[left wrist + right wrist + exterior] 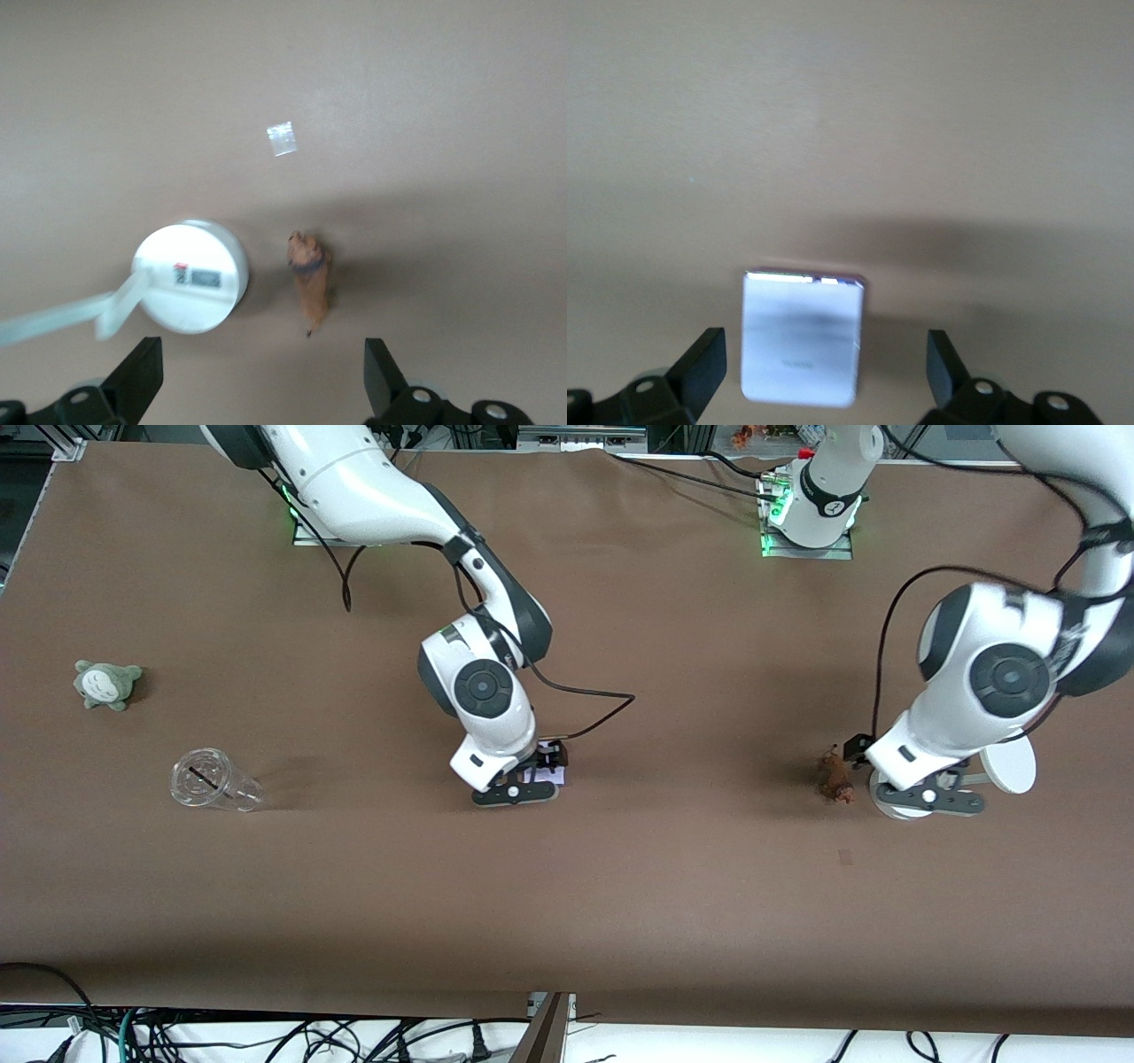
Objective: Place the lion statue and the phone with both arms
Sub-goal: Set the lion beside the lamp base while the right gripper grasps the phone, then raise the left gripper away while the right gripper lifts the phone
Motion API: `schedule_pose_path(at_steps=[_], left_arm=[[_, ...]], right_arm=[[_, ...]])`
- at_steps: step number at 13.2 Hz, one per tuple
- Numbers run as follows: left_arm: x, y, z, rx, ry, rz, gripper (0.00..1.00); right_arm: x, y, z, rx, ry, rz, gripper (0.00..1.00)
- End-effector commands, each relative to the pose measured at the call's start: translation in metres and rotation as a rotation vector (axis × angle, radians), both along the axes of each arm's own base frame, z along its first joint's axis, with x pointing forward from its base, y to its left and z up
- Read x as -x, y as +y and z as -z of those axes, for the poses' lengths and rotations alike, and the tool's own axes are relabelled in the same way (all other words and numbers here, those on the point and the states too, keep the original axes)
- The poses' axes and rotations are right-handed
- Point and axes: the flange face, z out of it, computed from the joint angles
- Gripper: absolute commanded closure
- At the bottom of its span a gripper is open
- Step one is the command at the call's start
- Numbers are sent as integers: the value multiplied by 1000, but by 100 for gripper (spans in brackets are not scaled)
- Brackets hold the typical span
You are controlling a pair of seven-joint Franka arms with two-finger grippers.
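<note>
The lion statue (834,776), a small orange-brown figurine, lies on the brown table toward the left arm's end. In the left wrist view the lion statue (310,283) lies just ahead of the open, empty left gripper (261,385), beside a white stand's round base (190,276). The left gripper (873,771) hovers well above the table between the lion and the stand. The phone (802,338), a pale lavender slab, lies flat below the open right gripper (824,372). In the front view the right gripper (539,772) is low over the phone (549,777) at the table's middle and hides most of it.
The white stand's disc (1010,766) pokes out beside the left arm. A clear plastic cup (213,781) lies on its side and a grey-green plush (108,684) sits toward the right arm's end. A small tape patch (844,856) lies nearer the front camera than the lion.
</note>
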Motion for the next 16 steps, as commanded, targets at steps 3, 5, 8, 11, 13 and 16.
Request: schedule_pose_path(at_steps=[3, 5, 8, 11, 13, 16], left_arm=[[-11, 29, -94, 128, 40, -63, 0], [8, 47, -138, 144, -1, 7, 0], [61, 46, -182, 125, -46, -14, 0], [67, 48, -172, 122, -21, -11, 0], [68, 49, -170, 122, -14, -17, 0], [68, 46, -170, 120, 1, -22, 0]], right_arm=[[1, 19, 38, -40, -45, 32, 0], [5, 24, 45, -38, -45, 24, 0], [6, 23, 49, -33, -41, 23, 0], [10, 25, 53, -27, -33, 20, 0], [12, 24, 55, -24, -22, 23, 0], [14, 23, 58, -19, -14, 41, 0]])
